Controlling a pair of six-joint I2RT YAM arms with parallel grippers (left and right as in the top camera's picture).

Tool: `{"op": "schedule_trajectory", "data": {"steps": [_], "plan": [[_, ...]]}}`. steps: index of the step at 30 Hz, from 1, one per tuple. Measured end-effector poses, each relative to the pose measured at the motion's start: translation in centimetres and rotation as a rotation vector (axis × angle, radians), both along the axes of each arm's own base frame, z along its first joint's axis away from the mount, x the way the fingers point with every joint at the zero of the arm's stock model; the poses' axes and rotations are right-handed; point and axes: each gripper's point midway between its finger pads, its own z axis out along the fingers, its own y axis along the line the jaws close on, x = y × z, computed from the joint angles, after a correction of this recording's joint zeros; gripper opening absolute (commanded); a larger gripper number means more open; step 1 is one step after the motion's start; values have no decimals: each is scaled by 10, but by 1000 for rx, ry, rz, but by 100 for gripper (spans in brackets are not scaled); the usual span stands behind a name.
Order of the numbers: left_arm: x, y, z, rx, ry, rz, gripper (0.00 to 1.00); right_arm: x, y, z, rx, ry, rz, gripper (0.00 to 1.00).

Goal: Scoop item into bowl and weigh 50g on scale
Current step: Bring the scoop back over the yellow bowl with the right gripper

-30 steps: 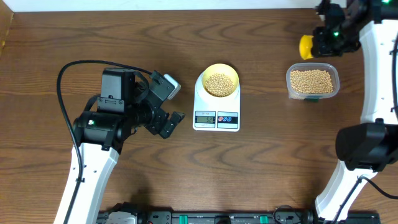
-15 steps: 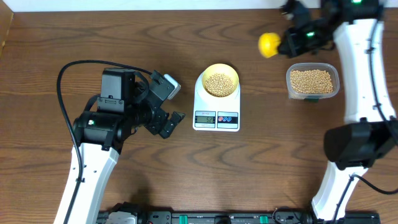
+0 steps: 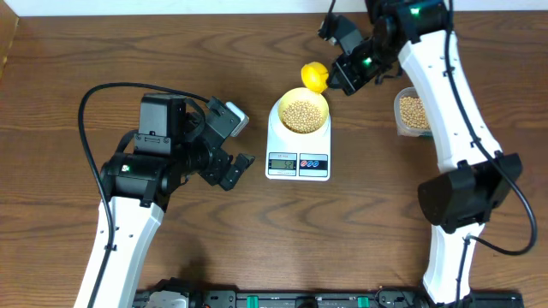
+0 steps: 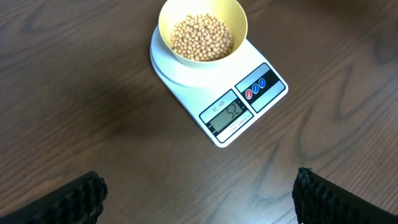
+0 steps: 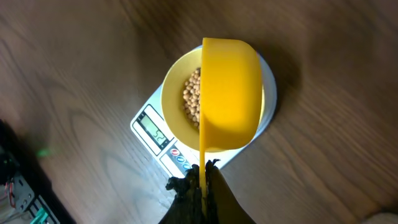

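At table (image 3: 77,51) centre: one white scale (image 3: 298,154) carrying one pale-yellow bowl (image 3: 282,107) on its platform. The bowl holds a heap of tan beans (image 3: 302,115), too many to count, lying below the rim. The scale's single grey display (image 4: 226,112) is lit and shows two digits; beside it sit red and blue buttons (image 4: 255,88), whose number is unclear.

One yellow scoop (image 3: 314,77) hangs over the bowl's far right rim. In the right wrist view the scoop (image 5: 230,93) covers the right part of the bowl (image 5: 177,78), its outer side facing the camera and its inside hidden, so its contents cannot be told. The right gripper (image 3: 338,75) is clenched on the scoop's thin handle, seen edge-on between the fingers (image 5: 186,193).

One clear tub (image 3: 398,115) stands right of the scale, well apart from it and partly hidden by the right arm. It holds a second lot of beans (image 3: 412,109).

The left gripper (image 3: 237,145) is just left of the scale, jaws spread wide and holding nothing. Its two fingertips (image 4: 74,199) frame the bottom corners of the left wrist view, with the scale (image 4: 186,81) ahead of them.
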Motion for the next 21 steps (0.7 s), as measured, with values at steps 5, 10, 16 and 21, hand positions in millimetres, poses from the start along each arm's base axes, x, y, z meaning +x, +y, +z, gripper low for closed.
{"op": "schedule_trajectory", "data": {"steps": [5,10,16,21], "plan": [[0,0,0,0,0,0,98,-1,6,-14,-27,21,25,1],[0,0,0,0,0,0,98,-5,14,-31,-99,28,55,1],[0,0,0,0,0,0,98,-6,20,-53,-172,41,81,1],[0,0,0,0,0,0,97,-2,19,-65,-204,42,82,1]]}}
